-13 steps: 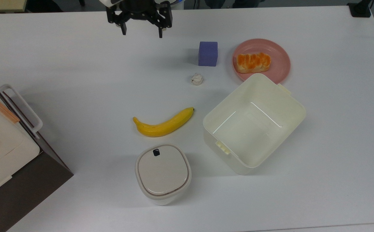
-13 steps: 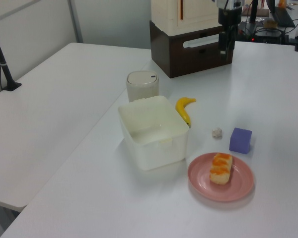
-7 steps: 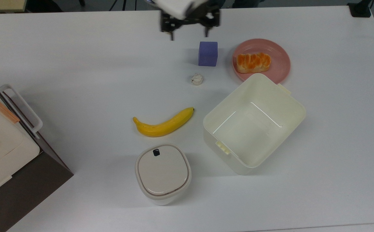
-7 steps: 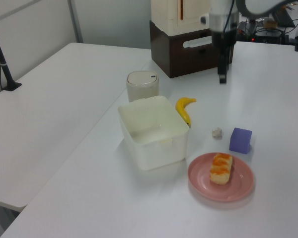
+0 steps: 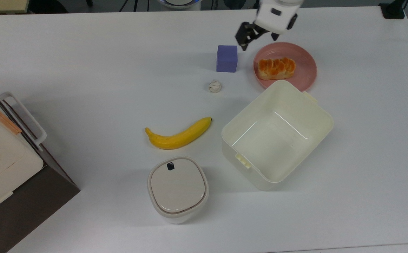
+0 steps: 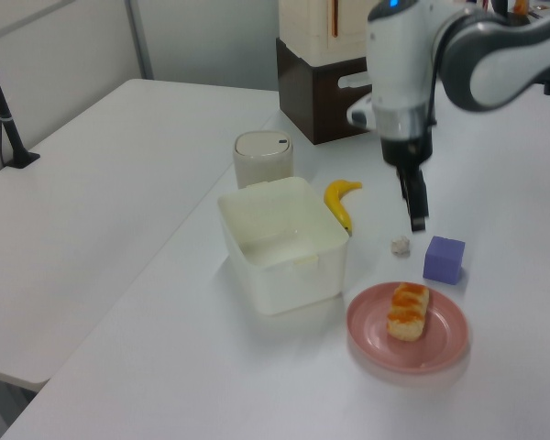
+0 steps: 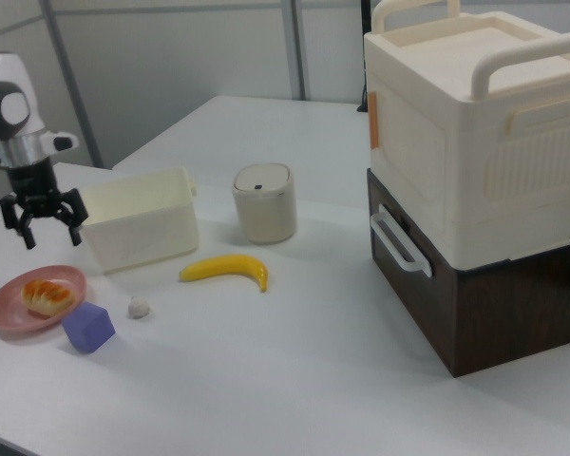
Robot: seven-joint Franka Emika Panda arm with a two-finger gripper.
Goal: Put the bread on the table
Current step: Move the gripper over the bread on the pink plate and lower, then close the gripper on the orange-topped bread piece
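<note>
Hiding part of the dark drawer unit in the left view, hand [image 7: 47,222] spread above bread [image 7: 46,295].

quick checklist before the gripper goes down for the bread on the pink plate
1. Gripper open: ok, fingers spread wide in the right view.
2. Gripper empty: ok, nothing between the fingers.
3. Bread reachable: ok, it lies uncovered on the pink plate.
4. Gripper lined up over the bread: not ok, in the top view it sits toward the plate's upper left edge, near the purple block.
5. Neighbours clear of the bread: ok, the purple block is apart from the plate; the cream tub looks very close to the plate's rim.
6. Free spot on the table for placing: ok, bare surface at the top view's right.
</note>
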